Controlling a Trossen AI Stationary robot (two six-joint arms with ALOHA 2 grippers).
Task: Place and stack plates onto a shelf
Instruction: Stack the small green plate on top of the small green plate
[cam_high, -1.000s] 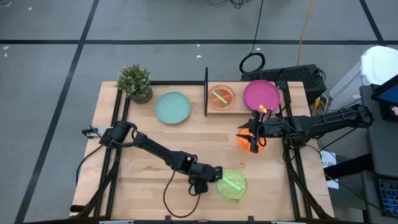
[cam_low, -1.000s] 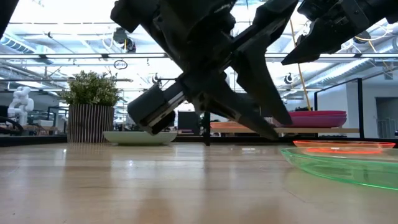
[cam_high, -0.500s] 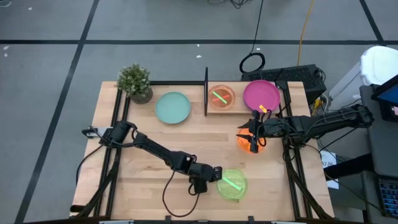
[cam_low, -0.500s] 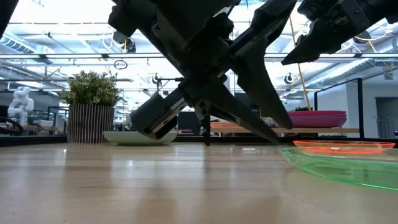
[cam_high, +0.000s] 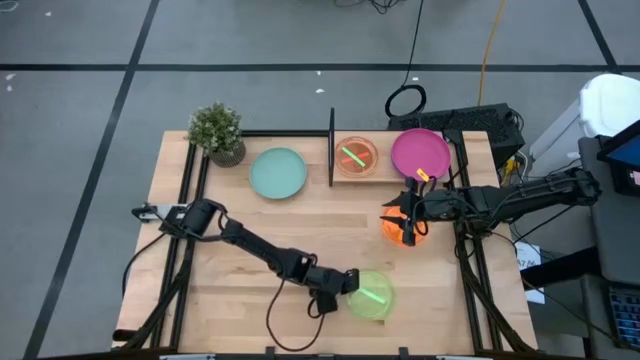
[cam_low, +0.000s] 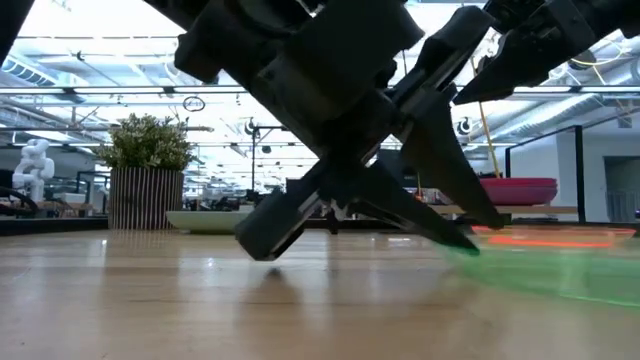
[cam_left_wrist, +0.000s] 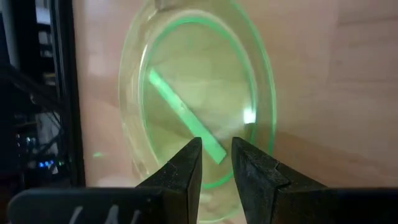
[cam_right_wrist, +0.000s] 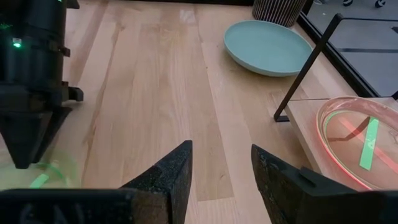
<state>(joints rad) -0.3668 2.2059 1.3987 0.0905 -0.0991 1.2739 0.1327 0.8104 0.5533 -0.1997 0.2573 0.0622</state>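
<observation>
The left end effector (cam_high: 349, 283) sits at the left rim of the green plate (cam_high: 373, 296), near edge of the bench (cam_high: 250, 240), fingers narrowly apart, perhaps straddling the rim. The right end effector (cam_high: 408, 222), moderately open and empty, hovers over the orange plate (cam_high: 392, 228), well apart from the green one.

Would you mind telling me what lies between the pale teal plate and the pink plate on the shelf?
In the high view, the shelf's thin black upright panel and an orange plate on the shelf stand between the teal plate and the pink plate.
</observation>
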